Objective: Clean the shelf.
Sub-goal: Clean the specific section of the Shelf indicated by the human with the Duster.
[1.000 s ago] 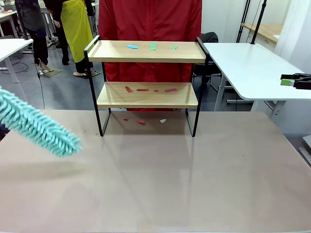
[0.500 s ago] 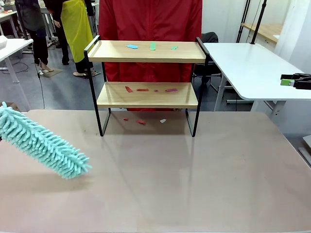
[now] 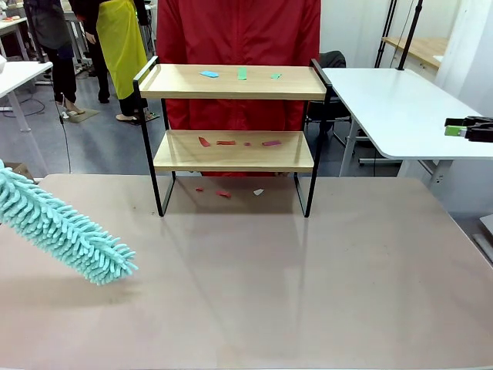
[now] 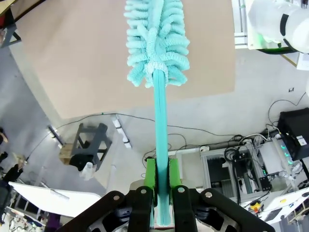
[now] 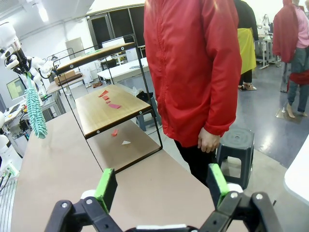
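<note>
The left fingers (image 4: 157, 178) are clamped on the thin teal handle of a duster (image 4: 157, 34), green pads pressing it from both sides, the fluffy head pointing straight away from the wrist. From the front the duster (image 3: 65, 227) comes in over the desk's (image 3: 308, 285) left edge, tilted with its tip lowest, its shadow lying on the desk beneath it.

The right fingers (image 5: 161, 186) are spread wide with nothing between them, facing along the desk's far edge towards the shelf (image 5: 104, 108).

The shelf (image 3: 177, 150) stands upright at the middle of the desk's far edge, well apart from the duster. Its top board carries three small blue-green scraps (image 3: 242, 73); the lower board carries several red scraps (image 3: 226, 142). On the desk under the shelf lie more red bits (image 3: 223, 193) and one pale bit (image 3: 258, 192).

A person in a red jacket (image 3: 239, 31) stands just behind the shelf, one hand (image 5: 208, 140) hanging at the side.
</note>
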`<move>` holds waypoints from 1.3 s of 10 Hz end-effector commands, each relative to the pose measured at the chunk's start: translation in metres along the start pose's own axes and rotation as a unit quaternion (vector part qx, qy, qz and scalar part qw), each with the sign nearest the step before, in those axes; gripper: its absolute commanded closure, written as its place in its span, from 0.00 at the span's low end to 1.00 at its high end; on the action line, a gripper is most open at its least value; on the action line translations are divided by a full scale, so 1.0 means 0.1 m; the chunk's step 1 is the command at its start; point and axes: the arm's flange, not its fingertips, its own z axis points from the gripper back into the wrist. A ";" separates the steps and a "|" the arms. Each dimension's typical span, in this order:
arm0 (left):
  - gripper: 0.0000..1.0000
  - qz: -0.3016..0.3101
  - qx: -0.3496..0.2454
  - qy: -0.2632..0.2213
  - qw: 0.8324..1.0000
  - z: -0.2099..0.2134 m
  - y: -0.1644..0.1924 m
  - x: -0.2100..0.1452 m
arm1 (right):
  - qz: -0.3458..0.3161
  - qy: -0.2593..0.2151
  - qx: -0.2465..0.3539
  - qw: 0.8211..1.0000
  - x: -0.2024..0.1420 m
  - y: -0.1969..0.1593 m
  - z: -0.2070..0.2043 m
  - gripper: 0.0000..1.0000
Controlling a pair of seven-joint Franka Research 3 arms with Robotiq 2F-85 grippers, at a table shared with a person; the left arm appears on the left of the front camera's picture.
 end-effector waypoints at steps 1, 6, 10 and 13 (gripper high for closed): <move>0.87 -0.008 0.000 0.003 1.000 0.01 -0.02 -0.03 | 0.002 0.000 0.001 1.000 0.03 0.01 -0.01 0.00; 0.87 -0.008 0.000 0.003 1.000 0.01 -0.02 -0.03 | 0.002 0.000 0.001 1.000 0.03 0.01 -0.01 0.00; 0.87 -0.008 0.000 0.003 1.000 0.01 -0.02 -0.03 | 0.002 0.000 0.001 1.000 0.03 0.01 -0.01 0.00; 0.87 -0.008 0.000 0.003 1.000 0.01 -0.02 -0.03 | 0.002 0.000 0.001 1.000 0.03 0.01 -0.01 0.00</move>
